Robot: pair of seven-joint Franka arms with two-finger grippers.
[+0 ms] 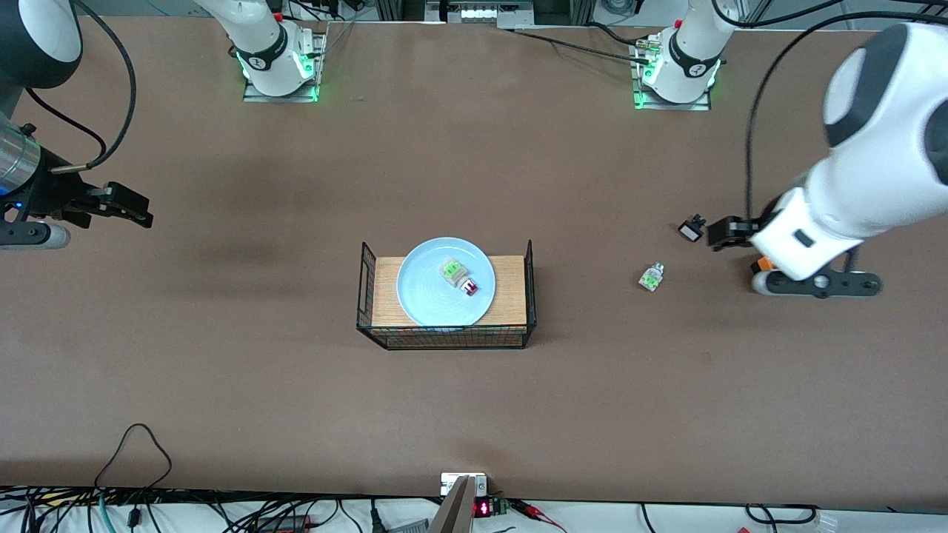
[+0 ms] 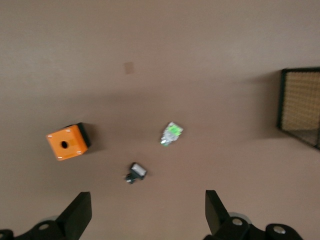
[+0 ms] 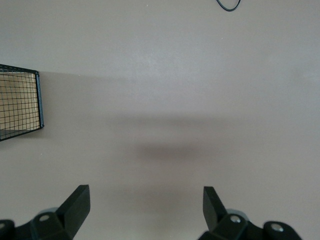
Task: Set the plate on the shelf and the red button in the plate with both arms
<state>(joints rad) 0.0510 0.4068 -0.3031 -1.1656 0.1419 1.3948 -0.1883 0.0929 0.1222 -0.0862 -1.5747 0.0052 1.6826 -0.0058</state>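
The pale-blue plate [image 1: 433, 296] lies on a wooden board in a black wire basket [image 1: 444, 337] at the table's middle. The red button [image 1: 461, 277], with its red cap at one end, lies on the plate. My left gripper [image 1: 717, 235] is open and empty, up over the table toward the left arm's end, beside the small loose parts; its wrist view shows its jaws wide apart [image 2: 148, 200]. My right gripper [image 1: 141, 209] is open and empty over bare table toward the right arm's end, jaws wide apart in its wrist view [image 3: 146, 197].
A white-green part [image 1: 652, 277] [image 2: 171, 133] and a black-and-white part [image 1: 692, 228] [image 2: 135, 172] lie on the table near the left gripper. An orange box [image 2: 67, 141] sits mostly hidden under the left arm [image 1: 763, 264]. The basket's corner shows in both wrist views [image 2: 300, 105] [image 3: 20, 102].
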